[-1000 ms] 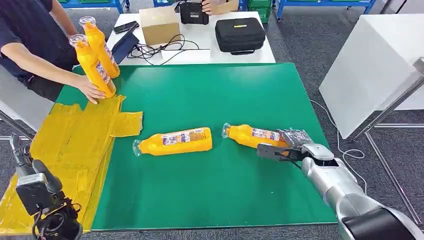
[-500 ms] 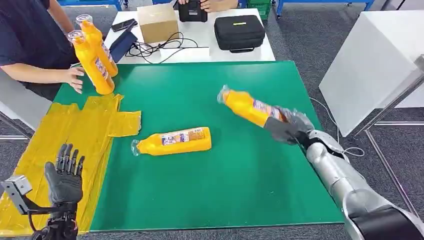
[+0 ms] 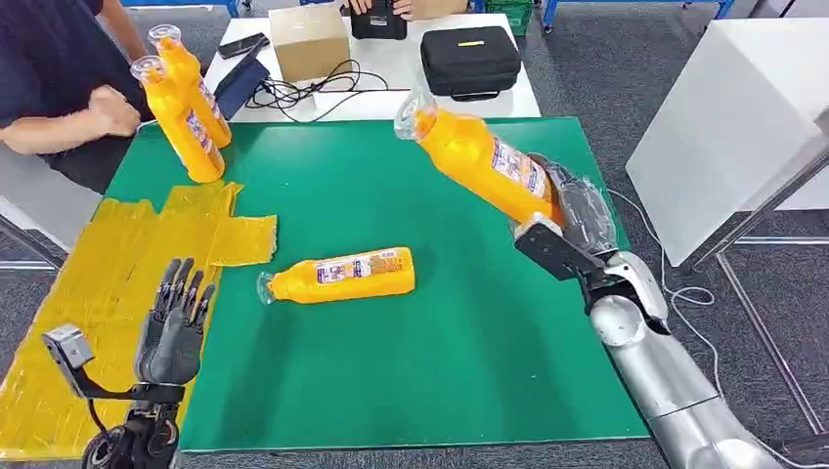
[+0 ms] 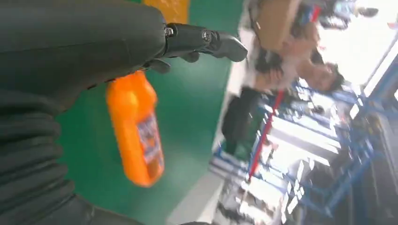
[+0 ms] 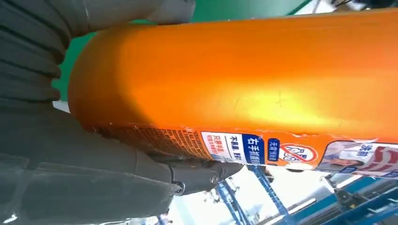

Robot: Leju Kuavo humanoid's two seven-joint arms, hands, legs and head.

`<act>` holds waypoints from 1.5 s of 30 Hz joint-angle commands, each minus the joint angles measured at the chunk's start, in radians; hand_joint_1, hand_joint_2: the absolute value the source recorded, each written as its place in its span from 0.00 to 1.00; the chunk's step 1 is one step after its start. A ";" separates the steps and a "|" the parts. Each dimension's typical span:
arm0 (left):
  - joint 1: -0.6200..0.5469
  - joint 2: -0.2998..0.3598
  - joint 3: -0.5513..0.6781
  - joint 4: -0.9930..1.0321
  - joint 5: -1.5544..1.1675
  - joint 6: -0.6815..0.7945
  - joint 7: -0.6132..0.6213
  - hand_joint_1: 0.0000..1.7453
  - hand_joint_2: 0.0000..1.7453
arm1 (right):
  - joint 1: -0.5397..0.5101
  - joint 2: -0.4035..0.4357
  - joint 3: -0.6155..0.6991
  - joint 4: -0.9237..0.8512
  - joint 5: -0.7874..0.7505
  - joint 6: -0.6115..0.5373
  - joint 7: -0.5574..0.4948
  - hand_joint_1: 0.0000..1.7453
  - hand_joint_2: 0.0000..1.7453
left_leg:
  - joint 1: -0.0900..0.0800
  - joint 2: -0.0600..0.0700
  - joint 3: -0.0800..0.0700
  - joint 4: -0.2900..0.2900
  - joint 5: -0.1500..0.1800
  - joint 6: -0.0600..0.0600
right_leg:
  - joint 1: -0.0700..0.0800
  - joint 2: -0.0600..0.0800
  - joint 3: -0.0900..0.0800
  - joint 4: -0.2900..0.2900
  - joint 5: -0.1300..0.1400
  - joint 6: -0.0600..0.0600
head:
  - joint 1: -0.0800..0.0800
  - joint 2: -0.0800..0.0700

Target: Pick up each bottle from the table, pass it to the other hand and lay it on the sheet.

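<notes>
My right hand [image 3: 572, 220] grips an orange bottle [image 3: 479, 161] by its base, lifted above the right side of the green worktop [image 3: 391, 371], cap tilted up toward the far left. My left hand [image 3: 174, 327] is raised at the near left, fingers spread, holding nothing. A second bottle [image 3: 342, 276] lies on its side mid-worktop, just right of the yellow sheet [image 3: 117, 264]. Two more bottles [image 3: 186, 107] stand at the far left, near a person's hand [image 3: 112, 109].

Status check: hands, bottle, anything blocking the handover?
Right hand grips lifted bottle by its base, neck tilted up. Left hand open, raised over yellow sheet. Second bottle lies on table between them.
</notes>
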 commanded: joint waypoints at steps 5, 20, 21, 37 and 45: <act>-0.180 -0.070 -0.145 -0.033 -0.029 0.071 0.022 0.00 1.00 | -0.154 0.390 0.235 0.391 0.026 -0.060 0.034 1.00 1.00 | 0.002 0.008 0.005 0.000 -0.002 -0.005 | 0.002 0.006 0.002 0.001 0.000 0.000 | 0.000 0.000; -0.189 -0.130 -0.174 -0.081 0.003 0.137 0.055 0.00 1.00 | -0.261 0.552 0.347 0.616 -0.018 -0.030 0.076 1.00 1.00 | 0.004 0.001 0.003 0.000 -0.001 -0.005 | 0.004 0.001 0.001 0.002 -0.002 0.002 | 0.000 0.000; -0.189 -0.130 -0.174 -0.081 0.003 0.137 0.055 0.00 1.00 | -0.261 0.552 0.347 0.616 -0.018 -0.030 0.076 1.00 1.00 | 0.003 0.001 0.001 0.000 0.001 -0.004 | 0.002 0.001 -0.001 0.002 -0.001 0.001 | 0.000 0.000; -0.217 -0.254 -0.160 -0.167 -0.051 0.205 0.137 0.00 1.00 | -0.260 0.552 0.796 0.451 -0.094 -0.076 0.241 1.00 1.00 | 0.003 0.000 0.000 0.000 0.001 -0.004 | 0.003 0.000 -0.002 0.001 -0.001 0.001 | 0.000 0.000; -0.197 -0.276 -0.119 -0.196 -0.058 0.170 0.187 0.00 1.00 | -0.142 0.552 0.889 0.360 0.109 0.043 0.270 1.00 1.00 | 0.004 -0.002 0.006 -0.002 -0.001 -0.007 | 0.004 -0.004 0.004 0.000 -0.004 0.001 | 0.000 0.000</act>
